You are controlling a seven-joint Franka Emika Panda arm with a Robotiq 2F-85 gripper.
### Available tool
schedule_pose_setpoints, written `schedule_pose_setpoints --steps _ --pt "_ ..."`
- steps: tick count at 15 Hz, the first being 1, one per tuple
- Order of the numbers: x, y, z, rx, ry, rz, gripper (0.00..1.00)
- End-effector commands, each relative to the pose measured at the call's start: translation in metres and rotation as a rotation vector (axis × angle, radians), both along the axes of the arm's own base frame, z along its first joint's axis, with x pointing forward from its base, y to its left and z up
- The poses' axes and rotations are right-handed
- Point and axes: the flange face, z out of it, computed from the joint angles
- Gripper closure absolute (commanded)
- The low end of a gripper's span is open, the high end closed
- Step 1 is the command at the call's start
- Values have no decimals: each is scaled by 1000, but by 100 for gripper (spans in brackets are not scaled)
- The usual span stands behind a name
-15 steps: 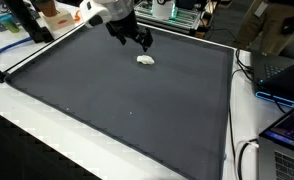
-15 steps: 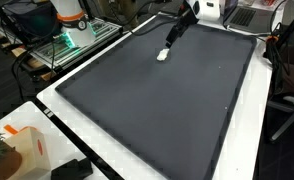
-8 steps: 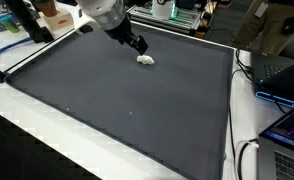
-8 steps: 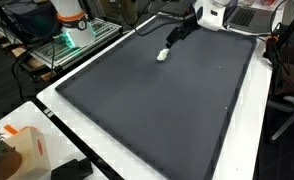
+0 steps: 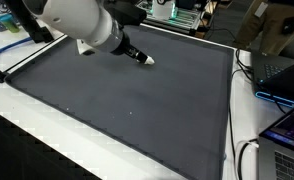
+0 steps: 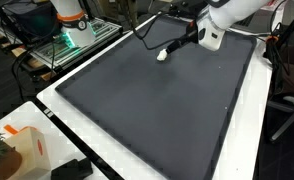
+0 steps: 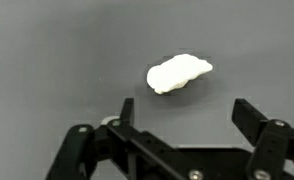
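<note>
A small white lump [image 7: 179, 74] lies on the dark grey mat [image 7: 47, 60]. It also shows in both exterior views [image 5: 147, 60] [image 6: 162, 54], near the mat's far end. My gripper [image 7: 184, 107] is open and empty, its two black fingers spread wide just short of the lump, not touching it. In both exterior views the gripper [image 5: 137, 55] [image 6: 178, 44] hangs low right beside the lump. The white arm hides part of the mat behind it.
The mat [image 5: 127, 110] covers a white-edged table [image 6: 137, 165]. A laptop [image 5: 282, 75] and cables lie beside one long edge. An orange and white box [image 6: 17, 148] stands at a near corner. A green-lit rack [image 6: 75, 38] stands beyond the table.
The arm has swung down and forward over the mat, and the gripper has come closer to the white lump. The lump has not moved.
</note>
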Motion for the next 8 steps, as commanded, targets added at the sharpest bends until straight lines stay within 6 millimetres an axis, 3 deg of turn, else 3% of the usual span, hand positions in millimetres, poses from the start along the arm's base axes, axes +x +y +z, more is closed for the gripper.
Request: schedule_pose_setpoints --steps 1,8 --pt "9 0 -20 37 70 22 0" --pt "9 2 -27 25 75 47 0"
